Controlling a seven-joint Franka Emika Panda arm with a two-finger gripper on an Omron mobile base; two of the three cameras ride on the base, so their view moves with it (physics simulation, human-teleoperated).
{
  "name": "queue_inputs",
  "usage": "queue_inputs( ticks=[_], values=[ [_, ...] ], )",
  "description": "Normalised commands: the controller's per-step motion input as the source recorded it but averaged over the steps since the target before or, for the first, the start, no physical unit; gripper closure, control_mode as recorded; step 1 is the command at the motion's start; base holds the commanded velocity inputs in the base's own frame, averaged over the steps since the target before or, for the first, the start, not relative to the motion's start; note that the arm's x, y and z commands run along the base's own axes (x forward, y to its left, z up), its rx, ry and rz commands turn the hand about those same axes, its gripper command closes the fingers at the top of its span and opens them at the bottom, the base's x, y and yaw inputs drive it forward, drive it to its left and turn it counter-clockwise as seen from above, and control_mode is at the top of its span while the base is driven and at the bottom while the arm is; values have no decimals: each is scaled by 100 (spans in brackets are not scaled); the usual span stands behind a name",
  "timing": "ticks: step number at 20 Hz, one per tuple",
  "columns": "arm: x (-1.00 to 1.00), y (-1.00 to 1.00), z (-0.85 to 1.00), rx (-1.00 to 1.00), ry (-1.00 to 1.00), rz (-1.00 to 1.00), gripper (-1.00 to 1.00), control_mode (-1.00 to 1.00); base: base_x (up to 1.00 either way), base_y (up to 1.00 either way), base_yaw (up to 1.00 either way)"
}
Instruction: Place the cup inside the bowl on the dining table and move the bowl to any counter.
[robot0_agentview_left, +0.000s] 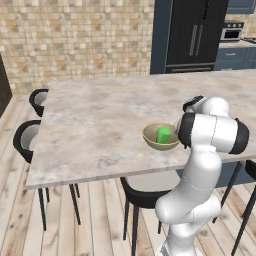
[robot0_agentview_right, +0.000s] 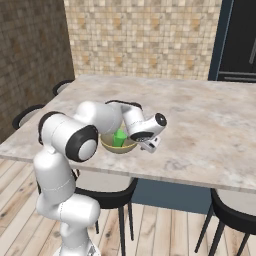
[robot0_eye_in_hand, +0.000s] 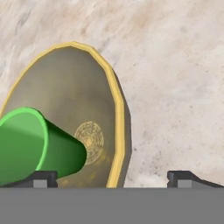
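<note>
Two black chairs (robot0_agentview_left: 31, 120) stand at nine o'clock, another black chair (robot0_agentview_left: 140, 192) at six o'clock. A dark fridge (robot0_agentview_left: 196, 32) stands at one o'clock, a small oven (robot0_agentview_left: 232, 31) beside it, against tan tiled wall (robot0_agentview_left: 75, 40).

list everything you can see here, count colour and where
cup: 1, bright green, standing in the bowl
bowl: 1, olive-tan with yellow rim, on the table near its front edge
table: 1, beige-grey marbled top, dark blue base, mid-room
chairs: at least 4, black, tucked around the table
fridge: 1, black, against the back wall
oven: 1, silver and black, far right corner
cabinets: dark blue, beside the fridge
wall: tan tile, behind the table
floor: light wood planks
arm: 1, white with dark joints, at the table's front edge
claw: 1, dark tips, open, straddling the bowl's rim
</note>
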Motion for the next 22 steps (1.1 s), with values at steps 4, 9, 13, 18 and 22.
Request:
queue_inputs(
  ticks=[4,9,13,18,22],
  values=[
    [2,0,-8,0,0,2,-100,-100,0,0,0],
    [1,0,-8,0,0,3,-100,-100,0,0,0],
    [2,1,-9,0,0,3,-100,-100,0,0,0],
    [1,2,-5,0,0,3,-100,-100,0,0,0],
    [0,3,0,0,0,1,-100,-100,0,0,0]
  ],
)
